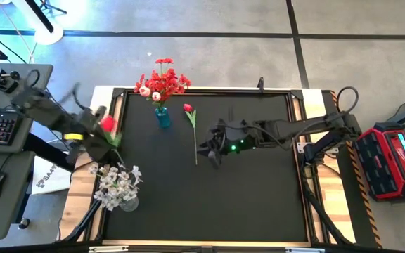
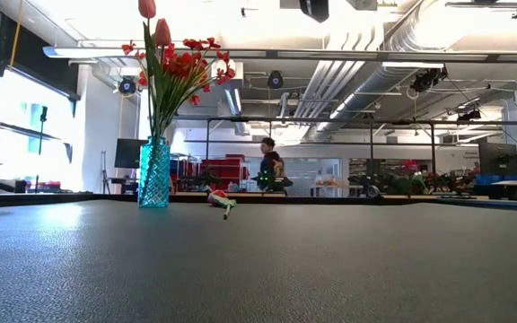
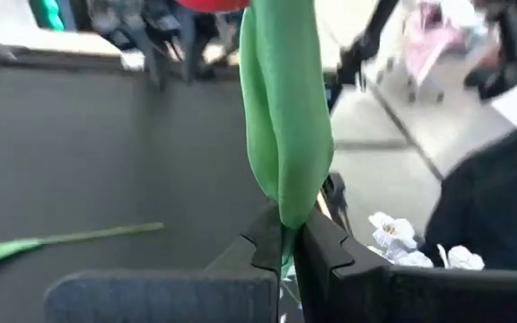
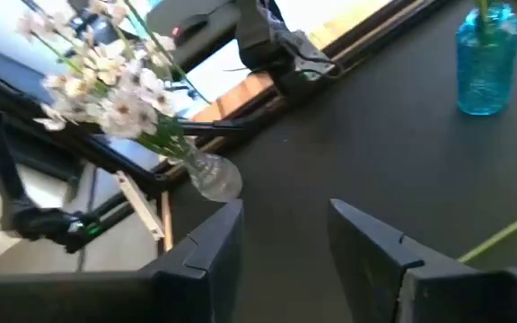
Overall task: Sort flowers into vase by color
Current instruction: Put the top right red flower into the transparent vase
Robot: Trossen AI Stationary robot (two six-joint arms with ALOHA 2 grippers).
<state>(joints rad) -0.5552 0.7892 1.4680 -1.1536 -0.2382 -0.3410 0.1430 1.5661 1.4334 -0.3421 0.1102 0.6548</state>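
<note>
Left gripper [image 3: 285,247] clamped on green tulip stem [image 3: 285,135], at table's left edge. Right gripper [image 4: 285,235] parted, empty, mid-table; red tulip [image 1: 190,121] lying just beside it.

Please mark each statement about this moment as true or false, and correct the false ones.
1. The left gripper is shut on a red tulip. True.
2. The right gripper holds the tulip lying on the mat. False: its fingers are open and hold nothing; that tulip lies free on the mat.
3. The red flowers stand in a clear vase. False: they stand in the blue vase.
4. The white flowers stand in the clear vase at the left edge of the table. True.
5. Both arms are over the blue vase. False: neither arm is over it.
</note>
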